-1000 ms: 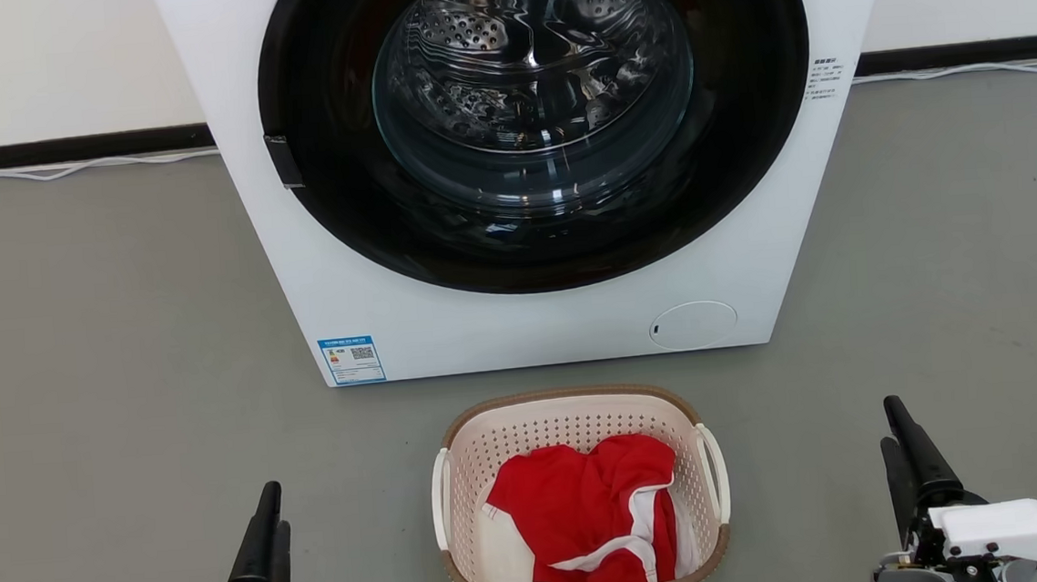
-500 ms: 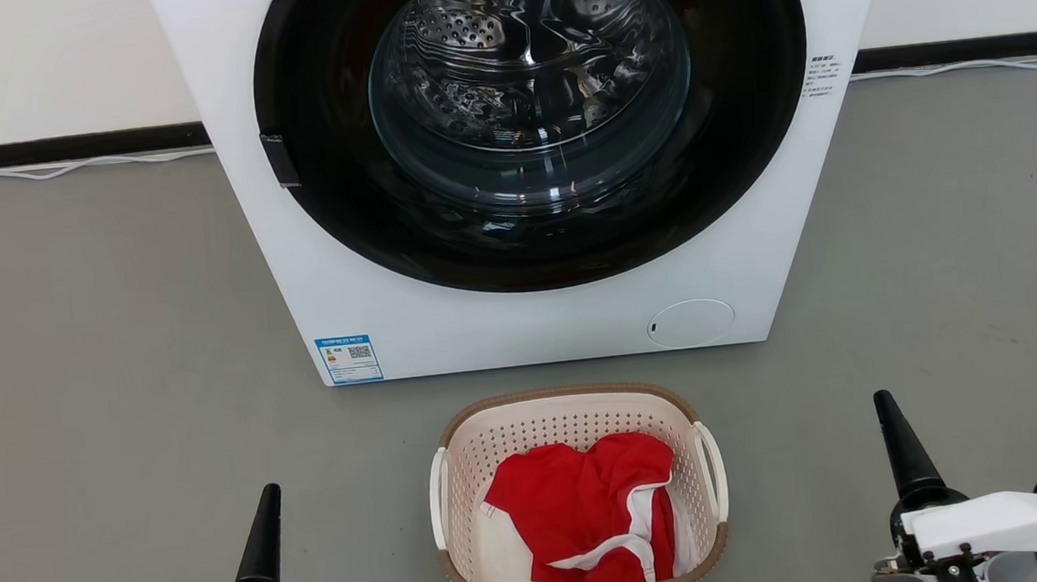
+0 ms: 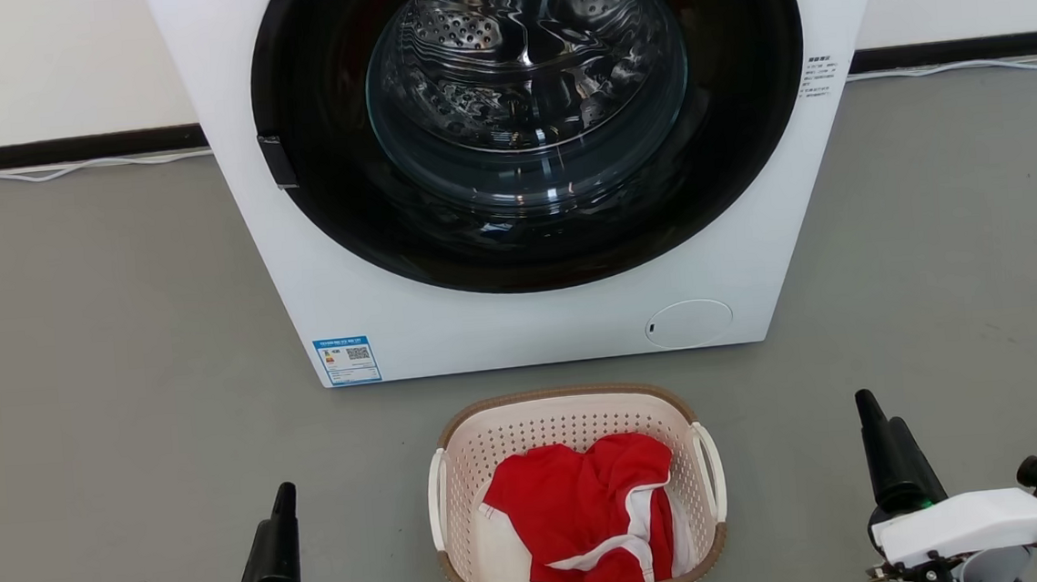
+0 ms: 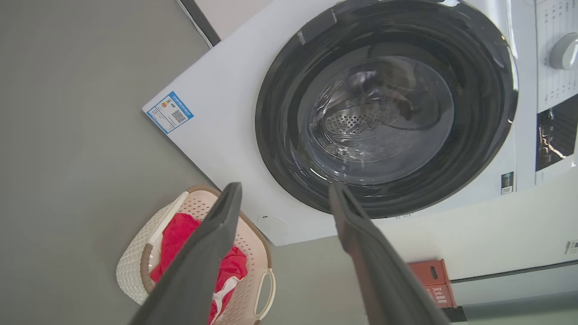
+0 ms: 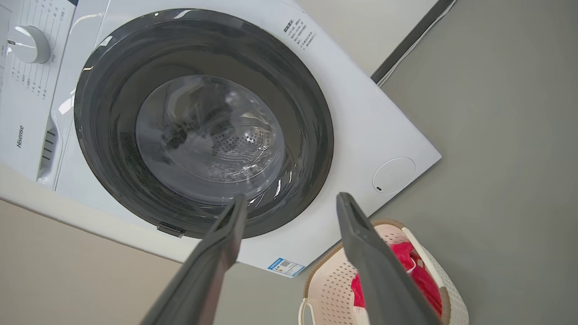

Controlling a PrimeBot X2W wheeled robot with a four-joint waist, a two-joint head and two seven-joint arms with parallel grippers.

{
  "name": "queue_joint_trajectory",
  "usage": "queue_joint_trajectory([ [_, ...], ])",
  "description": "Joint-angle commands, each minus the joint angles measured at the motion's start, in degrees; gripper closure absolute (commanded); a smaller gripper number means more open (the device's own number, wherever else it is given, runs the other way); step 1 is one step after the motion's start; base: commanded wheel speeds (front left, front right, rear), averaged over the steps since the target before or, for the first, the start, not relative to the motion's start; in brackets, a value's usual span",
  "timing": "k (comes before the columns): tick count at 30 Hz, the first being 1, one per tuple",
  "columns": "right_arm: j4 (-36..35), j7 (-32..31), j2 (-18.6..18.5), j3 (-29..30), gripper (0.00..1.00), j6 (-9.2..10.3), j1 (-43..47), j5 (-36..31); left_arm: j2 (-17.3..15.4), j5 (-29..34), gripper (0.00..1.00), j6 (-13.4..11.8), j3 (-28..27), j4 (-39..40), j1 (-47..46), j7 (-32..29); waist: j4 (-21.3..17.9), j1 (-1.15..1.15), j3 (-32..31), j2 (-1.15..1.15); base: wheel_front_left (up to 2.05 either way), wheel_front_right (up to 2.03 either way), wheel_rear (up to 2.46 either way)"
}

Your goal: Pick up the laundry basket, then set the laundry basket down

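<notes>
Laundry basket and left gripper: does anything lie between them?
Nothing. The head view shows a bare stretch of grey floor between the left gripper and the laundry basket, which stand apart.

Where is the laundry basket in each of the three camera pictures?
Head view: the laundry basket sits bottom centre, before the washer.
Left wrist view: basket lower left, partly behind a finger.
Right wrist view: basket lower right, partly behind a finger.
Shared landmark: the washer's blue sticker.
</notes>
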State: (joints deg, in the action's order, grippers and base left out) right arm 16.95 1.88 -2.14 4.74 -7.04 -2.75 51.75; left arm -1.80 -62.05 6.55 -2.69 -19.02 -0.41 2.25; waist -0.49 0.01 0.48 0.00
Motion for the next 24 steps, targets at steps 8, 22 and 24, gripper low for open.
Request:
queue_joint_trajectory([
  [8, -1.38, 2.24, -0.54, -1.42, 0.00, -0.22, -3.14, -8.35, -0.51, 7.84, 0.00, -0.56, -0.23, 1.55, -2.71, 1.89, -0.08, -0.01, -0.01, 0.00, 0.00, 0.00, 0.00],
  [22, -1.26, 4.60, -0.59, -2.54, 0.00, -0.27, -3.58, -19.09, -0.64, 17.36, 0.00, -0.87, 0.13, 1.19, -3.00, 4.25, -0.31, -0.01, 0.18, 0.00, 0.00, 0.00, 0.00],
  [24, -1.24, 4.94, -0.59, -2.61, 0.00, -0.28, -3.63, -20.68, -0.65, 18.79, 0.00, -0.90, 0.22, 1.17, -3.05, 4.58, -0.34, -0.01, 0.20, 0.00, 0.00, 0.00, 0.00],
])
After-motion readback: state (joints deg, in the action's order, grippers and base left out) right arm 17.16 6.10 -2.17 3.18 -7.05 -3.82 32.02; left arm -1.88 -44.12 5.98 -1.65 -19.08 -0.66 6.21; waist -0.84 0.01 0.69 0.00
